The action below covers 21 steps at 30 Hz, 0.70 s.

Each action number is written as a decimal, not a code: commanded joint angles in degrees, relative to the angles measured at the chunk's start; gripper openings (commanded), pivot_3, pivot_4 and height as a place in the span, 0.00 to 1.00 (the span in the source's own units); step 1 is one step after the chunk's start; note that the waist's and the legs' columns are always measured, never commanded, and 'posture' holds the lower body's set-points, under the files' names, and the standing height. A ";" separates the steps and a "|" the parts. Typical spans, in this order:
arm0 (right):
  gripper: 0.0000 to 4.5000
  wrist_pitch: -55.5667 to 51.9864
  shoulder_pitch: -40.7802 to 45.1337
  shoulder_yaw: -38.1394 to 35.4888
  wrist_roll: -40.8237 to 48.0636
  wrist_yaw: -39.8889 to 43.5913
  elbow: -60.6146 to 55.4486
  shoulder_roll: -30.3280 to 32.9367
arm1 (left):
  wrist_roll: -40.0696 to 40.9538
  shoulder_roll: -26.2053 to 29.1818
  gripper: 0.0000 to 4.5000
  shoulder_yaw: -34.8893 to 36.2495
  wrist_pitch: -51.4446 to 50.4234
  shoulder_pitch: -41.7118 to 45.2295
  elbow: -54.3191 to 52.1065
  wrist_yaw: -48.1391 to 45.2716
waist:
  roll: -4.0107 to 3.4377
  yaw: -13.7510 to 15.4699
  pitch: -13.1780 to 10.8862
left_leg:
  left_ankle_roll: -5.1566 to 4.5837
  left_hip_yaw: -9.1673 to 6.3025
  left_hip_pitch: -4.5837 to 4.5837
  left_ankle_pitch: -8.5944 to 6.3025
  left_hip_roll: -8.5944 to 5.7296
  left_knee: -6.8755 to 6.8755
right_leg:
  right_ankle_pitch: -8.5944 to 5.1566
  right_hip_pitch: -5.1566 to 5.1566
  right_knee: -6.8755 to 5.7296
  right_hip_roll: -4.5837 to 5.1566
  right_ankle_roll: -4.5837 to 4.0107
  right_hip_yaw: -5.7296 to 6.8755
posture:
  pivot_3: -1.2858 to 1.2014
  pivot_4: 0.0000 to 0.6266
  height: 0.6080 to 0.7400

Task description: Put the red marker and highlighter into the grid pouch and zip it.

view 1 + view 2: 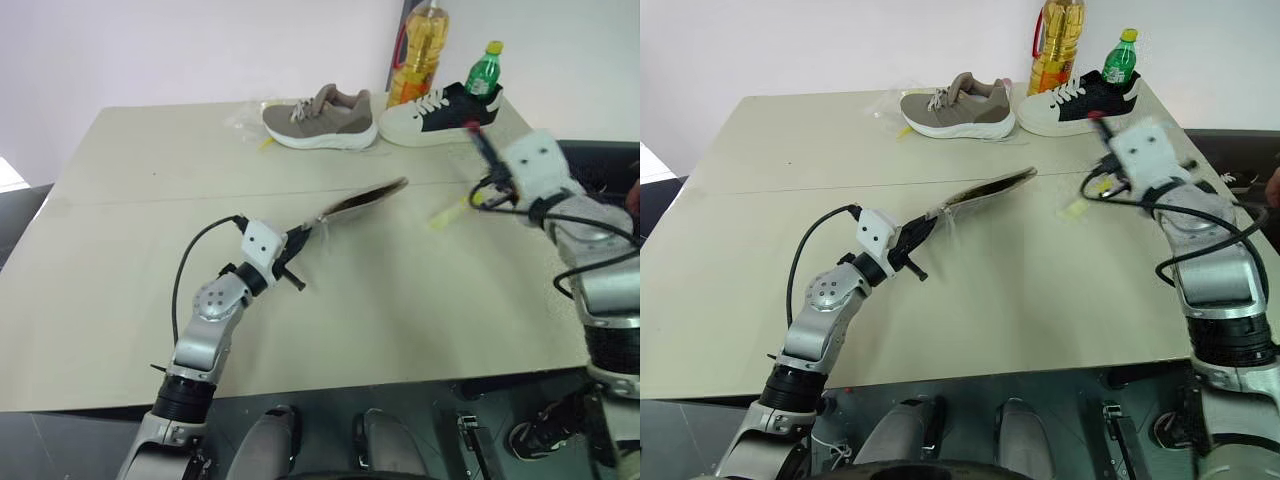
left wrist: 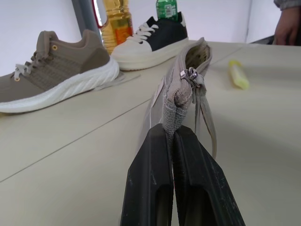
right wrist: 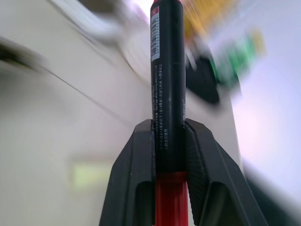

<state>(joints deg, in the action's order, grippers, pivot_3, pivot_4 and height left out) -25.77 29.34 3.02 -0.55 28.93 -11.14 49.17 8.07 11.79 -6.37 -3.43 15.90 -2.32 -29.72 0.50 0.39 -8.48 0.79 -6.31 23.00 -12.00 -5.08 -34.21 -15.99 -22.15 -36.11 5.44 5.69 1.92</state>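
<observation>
A pale bench seen from above, with two robot arms reaching over it. Nearest, the left pincer is clenched on one short end of the grid pouch, holding it up off the bench. The pouch's long axis runs away from the pincer, forward and to the right, with its far end higher than the gripped end. In the left wrist view the zipper pull sits just beyond the fingertips and the pouch mouth gapes at the far end.

To the right, the right pincer is closed around the red marker, raised above the bench. The marker lies between the two fingers along their length, red-tipped black body pointing forward past the fingertips, red cap back toward the wrist.

One yellow highlighter lies flat on the bench between pouch and right pincer, touching neither; its long axis slants from near left to far right.

At the far edge stand two shoes, one taupe sneaker and one white and black sneaker, side by side. Behind them are two bottles: one tall oil bottle and one green bottle
</observation>
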 commanded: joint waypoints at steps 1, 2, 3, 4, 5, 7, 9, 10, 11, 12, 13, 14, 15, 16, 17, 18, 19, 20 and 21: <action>0.07 10.24 0.26 2.51 -3.14 4.74 1.15 2.25 | 1.00 0.40 0.00 0.50 0.67 0.26 -2.62 -0.51 | 0.01 0.18 -0.01 | 0.00 0.01 0.01 0.00 -0.01 -0.01 | 0.00 -0.01 0.00 0.03 0.01 -0.01 | 0.52 0.24 0.99; 0.07 12.61 0.32 3.36 -3.95 5.96 1.76 2.65 | 1.17 0.48 0.00 0.64 0.64 0.23 -2.74 -0.64 | 0.01 0.35 -0.01 | 0.00 0.01 0.02 0.00 -0.02 -0.02 | 0.01 -0.02 0.00 0.04 0.01 -0.02 | 0.52 0.24 0.99; 0.07 15.31 0.26 4.29 -4.98 7.15 2.44 3.35 | 1.34 0.61 0.00 0.79 0.61 0.19 -2.88 -0.76 | 0.02 0.41 -0.01 | 0.00 0.00 0.02 0.00 -0.03 -0.04 | 0.01 -0.01 0.00 0.05 0.01 -0.02 | 0.52 0.24 0.99; 0.07 17.16 0.09 4.70 -5.46 8.26 3.02 3.73 | 1.54 0.78 0.00 0.94 0.54 0.13 -3.06 -0.86 | 0.02 0.43 -0.01 | 0.00 0.00 0.04 0.00 -0.04 -0.05 | 0.01 -0.01 0.01 0.06 0.01 -0.02 | 0.52 0.24 0.99; 0.07 18.43 0.01 4.86 -5.79 9.06 3.64 3.90 | 1.67 0.91 0.00 1.02 0.55 0.14 -3.09 -0.96 | 0.02 0.40 -0.01 | 0.00 -0.01 0.04 0.00 -0.05 -0.05 | 0.01 -0.02 0.01 0.09 0.01 -0.02 | 0.52 0.24 0.99; 0.07 21.27 -0.32 5.43 -6.83 10.63 4.70 4.37 | 1.97 1.14 0.00 1.10 0.43 -0.03 -3.49 -1.13 | 0.02 0.38 -0.01 | 0.00 -0.01 0.05 0.00 -0.05 -0.05 | 0.01 -0.03 0.02 0.13 0.01 -0.03 | 0.52 0.24 0.99; 0.07 23.53 -0.30 5.85 -8.00 11.50 5.77 4.35 | 2.28 1.35 0.00 0.98 0.32 -0.16 -3.87 -1.35 | 0.02 0.36 -0.01 | 0.01 -0.01 0.05 0.00 -0.03 -0.05 | 0.02 -0.04 0.02 0.13 0.01 -0.03 | 0.52 0.24 0.99; 0.07 24.39 -0.17 5.98 -8.63 11.73 6.25 4.24 | 2.42 1.43 0.00 0.91 0.26 -0.23 -4.04 -1.45 | 0.02 0.36 -0.01 | 0.01 -0.02 0.05 0.00 -0.03 -0.05 | 0.02 -0.04 0.02 0.13 0.01 -0.04 | 0.52 0.24 0.99; 0.07 25.07 0.21 6.08 -9.36 11.65 6.91 3.90 | 2.60 1.46 0.00 0.84 0.18 -0.26 -4.13 -1.65 | 0.02 0.35 -0.01 | 0.01 -0.02 0.05 0.00 -0.03 -0.05 | 0.02 -0.04 0.02 0.13 0.00 -0.04 | 0.52 0.24 0.99; 0.07 25.67 0.59 6.18 -10.03 11.59 7.47 3.60 | 2.69 1.53 0.00 0.73 0.12 -0.32 -4.25 -1.88 | 0.02 0.31 -0.01 | 0.01 -0.02 0.05 0.00 -0.03 -0.05 | 0.02 -0.04 0.02 0.13 0.00 -0.04 | 0.52 0.24 0.99; 0.07 26.29 0.99 6.44 -10.71 11.75 7.93 3.45 | 2.67 1.72 0.00 0.51 0.07 -0.40 -4.44 -2.24 | 0.02 0.31 -0.01 | 0.01 -0.02 0.05 0.00 -0.03 -0.05 | 0.02 -0.05 0.01 0.13 0.00 -0.05 | 0.52 0.24 0.99; 0.07 26.96 1.39 6.77 -11.45 11.97 8.41 3.38 | 2.62 1.89 0.00 0.30 0.05 -0.42 -4.53 -2.60 | 0.02 0.31 -0.01 | 0.01 -0.01 0.04 0.00 -0.03 -0.05 | 0.02 -0.05 0.01 0.13 0.00 -0.05 | 0.52 0.24 0.99; 0.07 27.84 1.78 7.14 -12.31 12.14 8.90 3.39 | 2.58 2.04 0.00 0.12 0.01 -0.43 -4.64 -2.89 | 0.02 0.33 -0.01 | 0.01 -0.01 0.04 0.00 -0.03 -0.04 | 0.02 -0.06 0.01 0.13 0.00 -0.05 | 0.52 0.24 0.99; 0.07 28.51 2.05 7.38 -13.02 12.28 9.30 3.38 | 2.53 2.14 0.00 0.00 0.02 -0.43 -4.74 -3.14 | 0.01 0.34 -0.01 | 0.01 -0.02 0.04 0.00 -0.03 -0.04 | 0.02 -0.06 0.01 0.13 0.00 -0.05 | 0.52 0.24 0.99; 0.07 29.60 2.28 7.85 -13.93 12.56 9.74 3.55 | 2.52 2.19 0.00 -0.04 0.02 -0.38 -4.75 -3.32 | 0.01 0.34 -0.01 | 0.01 -0.02 0.04 0.00 -0.03 -0.04 | 0.02 -0.05 0.01 0.13 0.00 -0.06 | 0.52 0.24 0.99; 0.07 30.41 2.41 8.10 -14.55 12.80 10.08 3.62 | 2.51 2.21 0.00 -0.04 0.02 -0.35 -4.76 -3.43 | 0.01 0.34 -0.01 | 0.01 -0.01 0.04 0.00 -0.03 -0.04 | 0.02 -0.05 0.01 0.13 -0.01 -0.06 | 0.52 0.24 0.99; 0.07 31.40 2.53 8.36 -15.29 12.98 10.37 3.76 | 2.49 2.27 0.00 -0.03 -0.04 -0.28 -4.80 -3.56 | 0.02 0.34 -0.01 | 0.01 -0.01 0.04 0.00 -0.03 -0.04 | 0.02 -0.05 0.02 0.13 0.00 -0.06 | 0.52 0.24 0.99; 0.07 33.26 2.68 8.96 -16.68 13.14 10.68 4.30 | 2.36 2.60 0.00 -0.16 -0.07 -0.27 -4.99 -3.94 | 0.02 0.34 -0.01 | 0.01 -0.02 0.04 0.00 -0.03 -0.04 | 0.02 -0.05 0.01 0.13 -0.01 -0.06 | 0.52 0.24 0.99; 0.07 35.96 2.81 9.85 -18.69 13.28 11.01 5.28 | 2.10 3.14 0.00 -0.42 -0.09 -0.34 -5.30 -4.53 | 0.01 0.33 -0.01 | 0.01 -0.01 0.04 0.00 -0.03 -0.04 | 0.02 -0.05 0.01 0.13 -0.01 -0.06 | 0.52 0.24 0.99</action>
<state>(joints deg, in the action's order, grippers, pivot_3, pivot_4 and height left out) 6.51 30.86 12.83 -16.79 42.04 0.30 52.93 9.99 14.15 -6.28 -3.66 15.39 -4.73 -33.40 0.51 0.73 -8.50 0.81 -6.32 23.04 -12.00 -5.11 -34.25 -15.97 -22.21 -36.10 5.56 5.68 1.86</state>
